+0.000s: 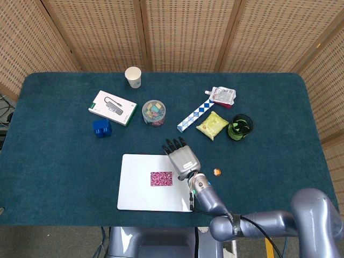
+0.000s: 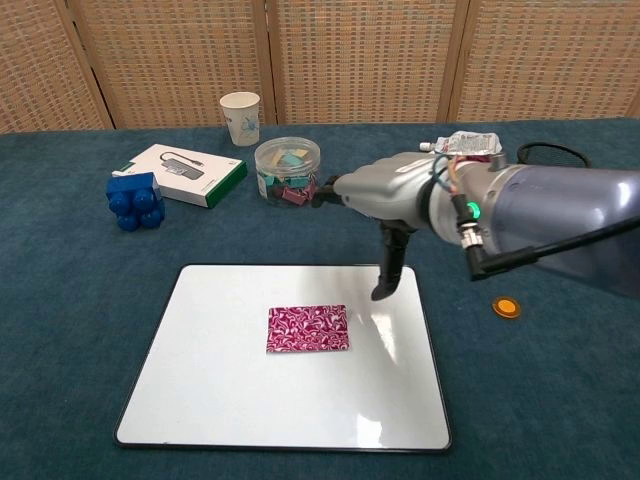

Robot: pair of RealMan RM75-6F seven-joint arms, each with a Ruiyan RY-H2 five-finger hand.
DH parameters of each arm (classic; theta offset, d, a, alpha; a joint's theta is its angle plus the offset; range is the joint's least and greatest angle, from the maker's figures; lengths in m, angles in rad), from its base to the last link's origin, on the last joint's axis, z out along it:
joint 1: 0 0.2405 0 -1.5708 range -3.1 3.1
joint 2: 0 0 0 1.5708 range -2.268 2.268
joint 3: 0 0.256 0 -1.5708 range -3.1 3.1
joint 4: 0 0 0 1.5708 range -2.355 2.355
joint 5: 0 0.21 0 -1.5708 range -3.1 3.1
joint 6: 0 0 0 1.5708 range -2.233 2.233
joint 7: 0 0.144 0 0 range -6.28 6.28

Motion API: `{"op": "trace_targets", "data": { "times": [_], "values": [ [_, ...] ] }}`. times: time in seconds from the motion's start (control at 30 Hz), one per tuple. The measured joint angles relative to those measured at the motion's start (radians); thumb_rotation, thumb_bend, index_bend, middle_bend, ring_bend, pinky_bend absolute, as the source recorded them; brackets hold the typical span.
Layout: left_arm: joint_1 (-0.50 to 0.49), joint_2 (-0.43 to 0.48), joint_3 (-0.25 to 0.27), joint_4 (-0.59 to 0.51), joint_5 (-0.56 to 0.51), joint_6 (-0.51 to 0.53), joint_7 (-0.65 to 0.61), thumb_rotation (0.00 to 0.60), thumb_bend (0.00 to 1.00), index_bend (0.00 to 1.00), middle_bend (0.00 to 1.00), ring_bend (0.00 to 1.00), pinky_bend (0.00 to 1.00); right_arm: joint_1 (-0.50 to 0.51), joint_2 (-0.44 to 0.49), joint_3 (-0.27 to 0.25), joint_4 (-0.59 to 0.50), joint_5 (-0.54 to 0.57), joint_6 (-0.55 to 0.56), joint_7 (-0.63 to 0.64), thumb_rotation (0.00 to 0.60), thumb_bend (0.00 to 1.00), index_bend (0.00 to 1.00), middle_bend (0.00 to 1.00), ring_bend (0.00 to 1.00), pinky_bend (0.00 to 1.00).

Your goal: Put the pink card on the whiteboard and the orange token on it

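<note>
The dark blue table (image 1: 279,107) fills the room in front of the screen, and the biggest thing on it is the whiteboard (image 1: 137,193), lying flat near the front edge. Over the board's right edge hangs the right hand (image 1: 181,157), empty, its fingers loose and apart, pointing away toward the far side; from the chest view its thumb (image 2: 388,275) dips down toward the board's right margin, though I can't tell whether it touches. The pink card (image 1: 161,179) lies flat on the board near its middle, just to the left of the hand and clear of it, nothing gripping it. The orange token (image 1: 217,172) sits on the cloth off the board's right side, near the wrist but apart from it. Further back are a white box (image 1: 112,108), a blue-and-white folding puzzle (image 1: 194,113), a clear tub of clips (image 1: 153,112), a black mesh cup (image 1: 240,127), a blue block (image 1: 101,128) and a paper cup (image 1: 133,76). The left hand doesn't appear from either camera.
</note>
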Motion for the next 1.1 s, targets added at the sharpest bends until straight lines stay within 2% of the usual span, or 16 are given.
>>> {"op": "trace_targets", "data": {
  "times": [0.17, 0.37, 0.67, 0.83, 1.1],
  "values": [
    [-0.002, -0.006, 0.002, -0.003, 0.002, -0.002, 0.019, 0.6, 0.0, 0.0, 0.0, 0.0, 0.0, -0.065, 0.06, -0.063, 0.042, -0.131, -0.04, 0.13, 0.6, 0.22, 0.37, 0.0, 0.0, 0.0],
    [-0.009, -0.011, 0.007, -0.003, 0.001, -0.018, 0.034, 0.6, 0.0, 0.0, 0.0, 0.0, 0.0, -0.142, 0.109, -0.143, 0.154, -0.311, -0.099, 0.306, 0.6, 0.3, 0.41, 0.0, 0.0, 0.0],
    [-0.014, -0.016, 0.008, -0.002, -0.004, -0.025, 0.046, 0.6, 0.0, 0.0, 0.0, 0.0, 0.0, -0.217, 0.141, -0.223, 0.262, -0.537, -0.143, 0.478, 0.6, 0.31, 0.41, 0.0, 0.0, 0.0],
    [-0.014, -0.016, 0.009, -0.003, -0.002, -0.024, 0.047, 0.6, 0.0, 0.0, 0.0, 0.0, 0.0, -0.247, 0.165, -0.245, 0.255, -0.601, -0.155, 0.524, 0.6, 0.31, 0.41, 0.0, 0.0, 0.0],
    [-0.013, -0.016, 0.01, -0.005, 0.001, -0.022, 0.048, 0.6, 0.0, 0.0, 0.0, 0.0, 0.0, -0.262, 0.177, -0.253, 0.251, -0.605, -0.179, 0.529, 0.6, 0.31, 0.41, 0.0, 0.0, 0.0]
  ]
}}
